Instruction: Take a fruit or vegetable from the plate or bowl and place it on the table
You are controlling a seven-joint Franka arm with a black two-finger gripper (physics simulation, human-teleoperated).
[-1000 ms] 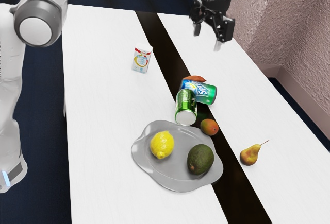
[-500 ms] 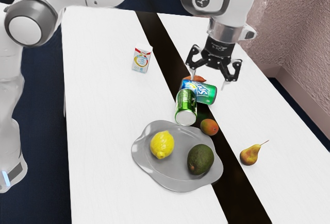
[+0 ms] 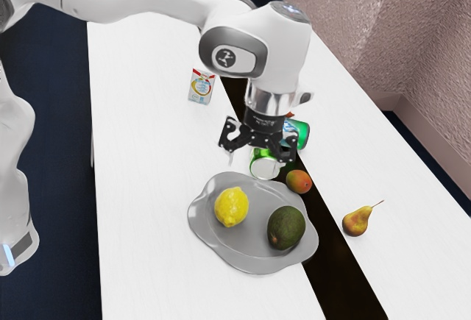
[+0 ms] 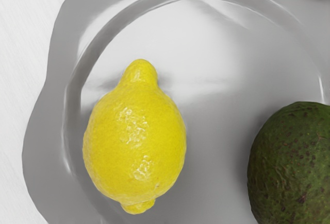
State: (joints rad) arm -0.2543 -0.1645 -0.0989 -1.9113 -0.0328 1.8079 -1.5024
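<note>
Our black two-finger claw (image 3: pixel 259 164) hangs open and empty; below it, the oval yellow lemon (image 4: pixel 135 141) and dark-green avocado (image 3: pixel 286 227) lie on the wavy-edged grey plate (image 3: pixel 204 226). We have picking and placing left.

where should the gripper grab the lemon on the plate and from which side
I'd come straight down and pinch the lemon across its plump middle, one finger on each long side. It lies lengthwise, and its nubbed ends would likely slip. There's bare plate towards the avocado for a finger.
</note>
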